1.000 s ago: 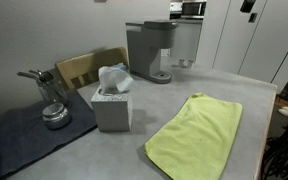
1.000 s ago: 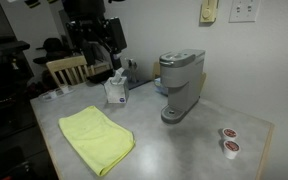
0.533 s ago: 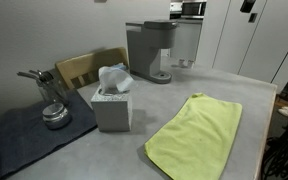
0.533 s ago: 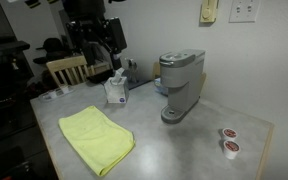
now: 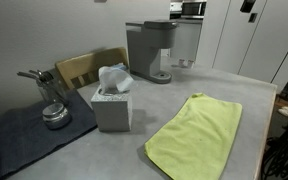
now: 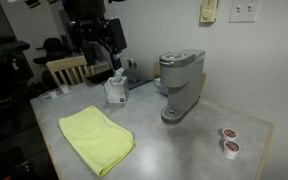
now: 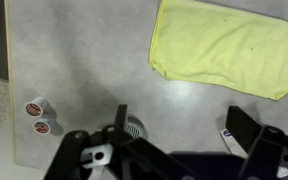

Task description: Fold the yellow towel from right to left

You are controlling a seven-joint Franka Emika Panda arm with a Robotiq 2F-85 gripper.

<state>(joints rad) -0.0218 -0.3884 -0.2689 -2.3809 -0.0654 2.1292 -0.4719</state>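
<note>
The yellow towel (image 5: 196, 135) lies flat and unfolded on the grey table (image 5: 154, 100), with nothing resting on it. In an exterior view its long axis runs from 7 o'clock to 1 o'clock, the near short edge towards the front of the table. It sits at about 4 o'clock from the grey tissue box (image 5: 112, 110) and well apart from it. In an exterior view the towel (image 6: 94, 138) runs from roughly 11 o'clock to 5 o'clock. Here it is at 7 o'clock from the tissue box (image 6: 115, 92) and at 8 o'clock from the coffee maker (image 6: 181, 85), touching neither. Its lower corner reaches close to the table's front edge.

In the wrist view the towel (image 7: 224, 50) fills the top right. Its long axis lies almost 9 to 3 o'clock (dipping a little towards the right), and the left short edge is slightly rumpled.

The gripper (image 7: 177, 112) hangs above bare table at 6 o'clock from the towel, clear of it. Its two fingers (image 7: 122, 118) stand wide apart and hold nothing. Two coffee pods (image 7: 39, 116) sit at 9 o'clock from it, near the table's edge. In an exterior view the dark arm (image 6: 92, 30) stands behind the table at 12 o'clock from the towel.
</note>
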